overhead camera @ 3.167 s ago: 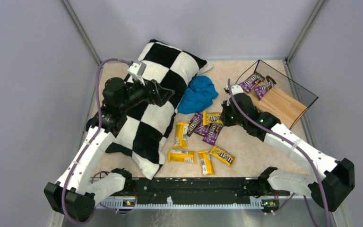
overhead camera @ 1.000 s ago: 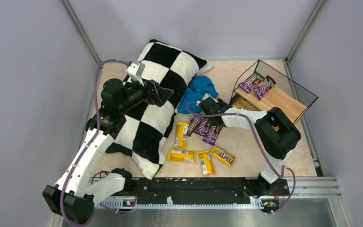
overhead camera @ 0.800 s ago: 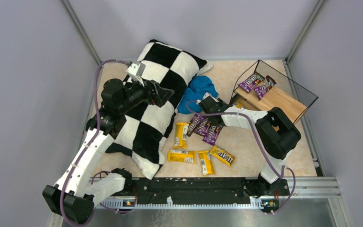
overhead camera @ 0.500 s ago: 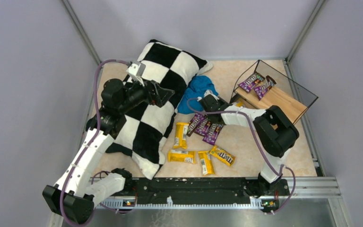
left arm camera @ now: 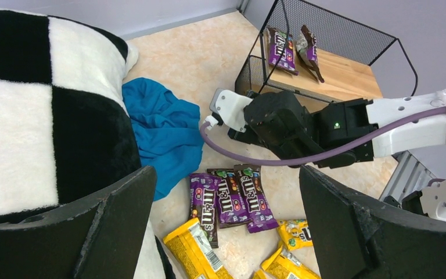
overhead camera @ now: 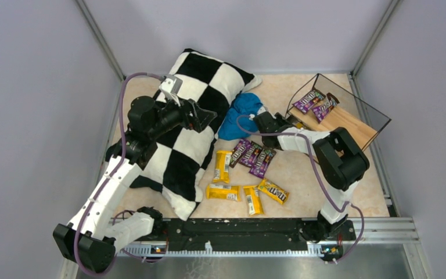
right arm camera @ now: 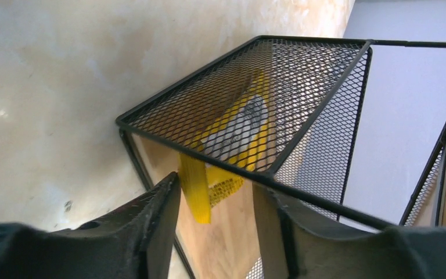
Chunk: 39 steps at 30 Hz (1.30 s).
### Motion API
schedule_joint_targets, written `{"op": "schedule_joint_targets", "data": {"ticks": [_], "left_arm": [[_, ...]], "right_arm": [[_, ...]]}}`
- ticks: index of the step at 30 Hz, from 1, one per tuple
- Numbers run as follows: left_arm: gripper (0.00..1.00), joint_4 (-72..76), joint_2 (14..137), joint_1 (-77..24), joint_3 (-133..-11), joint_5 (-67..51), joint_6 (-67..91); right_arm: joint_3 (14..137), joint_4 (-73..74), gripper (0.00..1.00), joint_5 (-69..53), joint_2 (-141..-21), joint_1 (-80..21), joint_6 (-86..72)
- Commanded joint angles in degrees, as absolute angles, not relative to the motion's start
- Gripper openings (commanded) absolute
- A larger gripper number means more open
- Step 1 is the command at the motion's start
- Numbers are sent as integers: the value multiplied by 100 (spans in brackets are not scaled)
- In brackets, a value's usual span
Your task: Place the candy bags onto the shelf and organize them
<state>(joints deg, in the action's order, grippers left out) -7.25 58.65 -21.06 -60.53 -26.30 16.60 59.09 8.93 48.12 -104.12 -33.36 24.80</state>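
Note:
The shelf stands at the back right with two purple candy bags on its top board. My right gripper is at its lower left opening. Its jaws stand open, and the end of a yellow candy bag pokes out of the lower tier beside the left finger. The rest of that bag lies behind the mesh. Three purple bags and several yellow ones lie on the floor. My left gripper hovers open over the pillow and holds nothing.
A black-and-white checkered pillow fills the left half of the floor. A crumpled blue cloth lies between the pillow and the shelf. Grey walls close in the back and both sides.
My right wrist has shifted right, closer to the shelf's lower opening, and its jaws have spread. The yellow bag that topped the purple pile earlier is gone from there. The left arm barely moved.

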Motion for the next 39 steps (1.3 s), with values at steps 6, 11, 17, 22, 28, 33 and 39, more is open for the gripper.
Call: {"op": "schedule_joint_targets", "data": {"ticks": [6, 11, 17, 22, 28, 33, 39], "left_arm": [[99, -486, 5839, -2126, -6100, -2667, 1639], [99, -482, 5844, -2127, -6100, -2668, 1644], [99, -484, 5842, -2131, -6093, -2665, 1635], [99, -488, 5850, -2133, -6104, -2697, 1635], [99, -498, 5842, -2130, -6107, -2677, 1617], [99, -489, 5833, -2131, -6111, -2695, 1613], [99, -488, 5843, -2134, -6101, -2691, 1606]], "right_arm": [[6129, 1696, 54, 5041, -10211, -3722, 1683], [6084, 1683, 45, 5115, -10224, -3735, 1771], [6118, 1477, 36, 5410, -10416, -3668, 1871], [6141, 1185, 33, 5470, -10518, -3453, 2018], [6268, 1271, 36, 5453, -10575, -3361, 1979], [6215, 1517, 45, 5335, -10426, -3582, 1749], [6004, 1199, 49, 5523, -10516, -3638, 1668]]}}
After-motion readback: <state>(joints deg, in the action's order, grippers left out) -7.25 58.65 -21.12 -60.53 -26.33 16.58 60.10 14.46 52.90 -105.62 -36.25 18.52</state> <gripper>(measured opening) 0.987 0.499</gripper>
